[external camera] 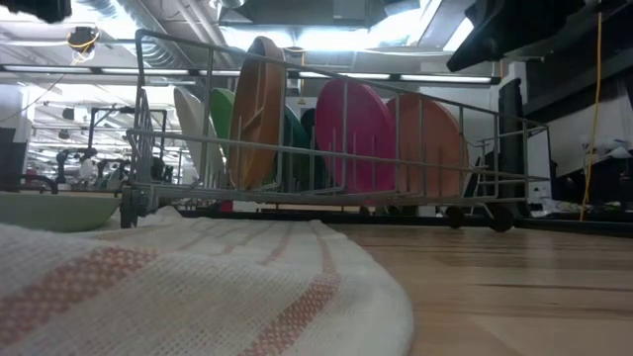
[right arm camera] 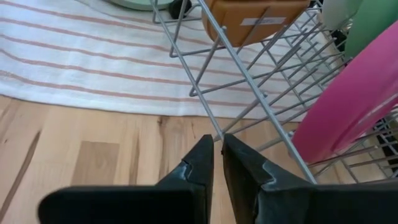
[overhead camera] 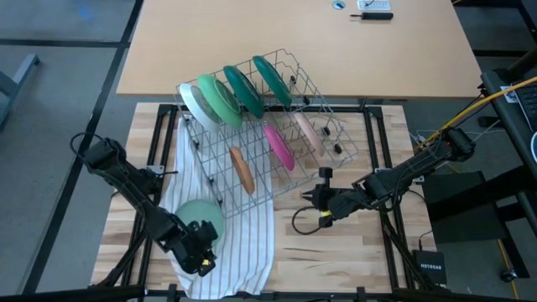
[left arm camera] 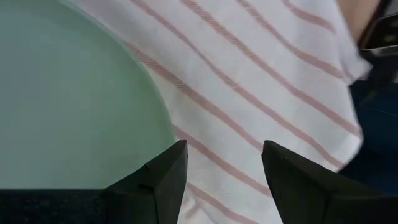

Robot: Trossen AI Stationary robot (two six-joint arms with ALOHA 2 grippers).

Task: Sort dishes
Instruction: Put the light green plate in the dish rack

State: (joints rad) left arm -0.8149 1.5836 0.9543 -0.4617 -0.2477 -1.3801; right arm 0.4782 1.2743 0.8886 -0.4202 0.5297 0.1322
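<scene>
I am watching the left hand (overhead camera: 201, 256) hovering at about seven o'clock on the tabletop (overhead camera: 352, 252), its fingers (left arm camera: 155, 177) standing wide and holding nothing, just beside the rim of the pale green bowl (overhead camera: 197, 216) lying on the striped cloth (overhead camera: 243, 243). The risk I am seeing here is the cloth: if I am pushing down to catch that low rim, one finger may be pinching fabric along with the bowl, and the lift would be dragging the cloth and whatever is sitting on it, including the near edge of the wire rack (overhead camera: 268, 126). The bowl's smooth, shallow wall is also likely to be sliding away instead of seating between the fingers. The right hand (overhead camera: 312, 199) is waiting at around five o'clock, its fingers nearly together with nothing between them, right up against the rack's wire by the magenta plate (overhead camera: 278, 145); any swing there could be nudging the rack and rattling the brown-orange plate (overhead camera: 242, 169), peach plate (overhead camera: 304, 130) and dark green plates (overhead camera: 256, 84) standing in it
</scene>
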